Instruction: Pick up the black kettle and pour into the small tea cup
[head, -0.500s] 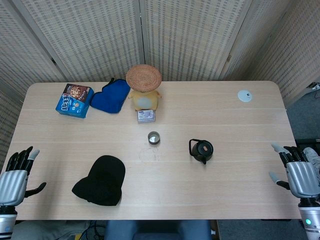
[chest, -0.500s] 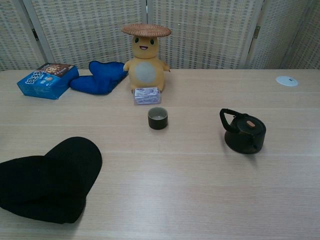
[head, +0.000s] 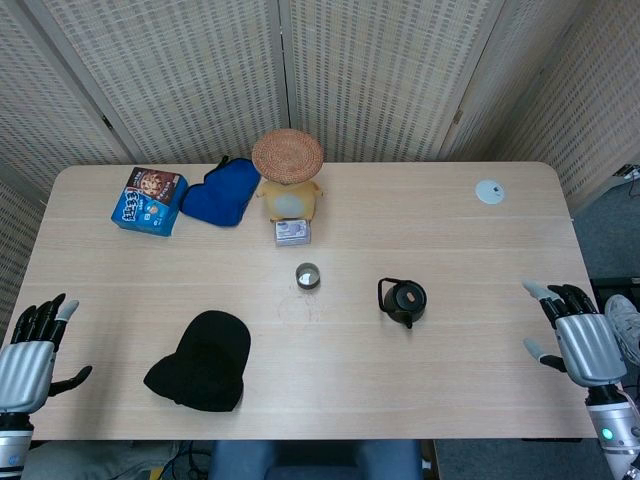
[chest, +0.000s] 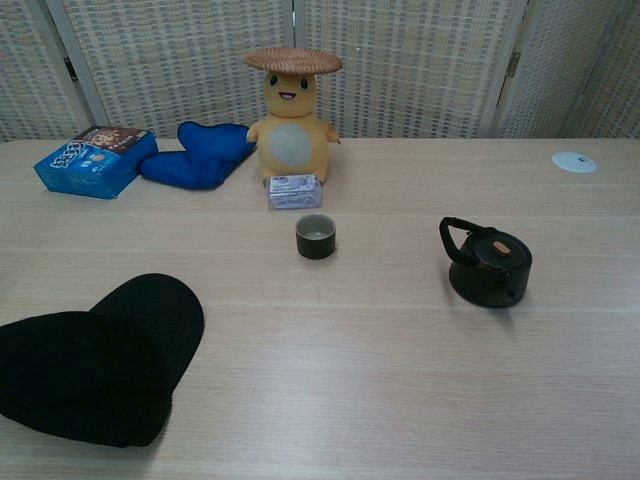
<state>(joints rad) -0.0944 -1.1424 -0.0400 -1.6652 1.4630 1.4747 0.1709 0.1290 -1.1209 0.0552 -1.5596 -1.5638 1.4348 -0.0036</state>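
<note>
1. While your right hand sits over the table's right edge, its fingers are spread apart and pointing up and to the left across the wood, with nothing in them.
2. Your left hand is at the opposite corner, over the near left corner of the table, palm down, dark fingers fanned out and the thumb sticking out to the side; it holds nothing either.
3. Both hands show only from the head camera; the chest camera catches neither of them.
4. Your black kettle stands upright on the table, a little right of centre, with its handle arching over the left side of the lid. It is well apart from your right hand, with bare wood between them.
5. Your small tea cup stands upright to the left of the kettle and slightly farther back, near it but not touching.
6. Behind the cup you have a small pale box lying at the foot of a yellow plush toy that wears a woven straw hat.
7. Left of the toy lies a blue cloth, and beside that a blue snack box.
8. Nearer to you on the left lies a black cap, between the left hand and the cup.
</note>
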